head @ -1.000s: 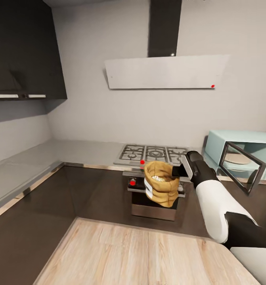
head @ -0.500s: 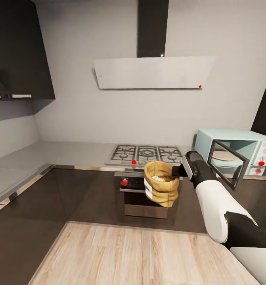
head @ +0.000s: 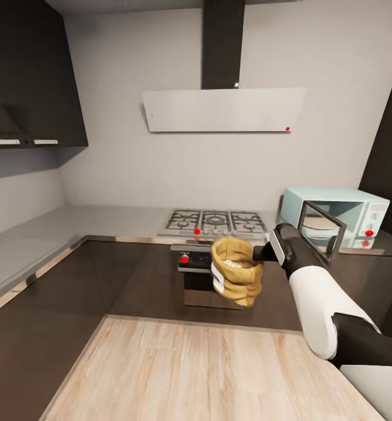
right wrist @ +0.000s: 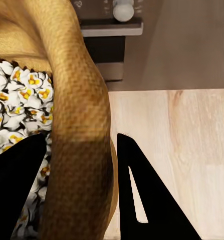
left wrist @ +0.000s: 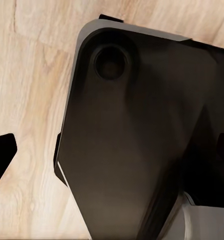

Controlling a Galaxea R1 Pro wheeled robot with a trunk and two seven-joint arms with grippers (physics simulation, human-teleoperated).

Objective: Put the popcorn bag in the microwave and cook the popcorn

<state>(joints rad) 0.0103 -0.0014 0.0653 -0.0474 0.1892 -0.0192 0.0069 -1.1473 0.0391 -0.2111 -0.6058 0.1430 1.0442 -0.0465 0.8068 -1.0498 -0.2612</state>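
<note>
Comparing the head view with the ones a moment back, I see the whole kitchen has slid across the picture: the pale mint-blue boxy microwave (head: 336, 217) now sits further in and smaller, with the dark tall cabinet showing at the right edge. That is my camera and base turning, not the things moving. The small tan-brown burlap popcorn bag (head: 236, 270) hangs at the same spot ahead of me as before, in the air in front of the dark built-in oven (head: 204, 275) and below the grey gas hob (head: 214, 222), off the glossy grey counter (head: 73, 225). The microwave door stands swung open, so I judge the carry is midway and the bag goes in next. My right arm reaches forward, white forearm rising to the dark wrist, the right claw (head: 260, 253) at the bag's rolled rim on the microwave side.

From the left wrist, a dark part of the robot's body sits over the pale wood floor (left wrist: 26, 75); I cannot tell that claw's opening.

From the right wrist, the two dark fingers (right wrist: 142, 200) straddle the sack wall, clamped on it, whitish popcorn (right wrist: 19, 100) showing inside.
</note>
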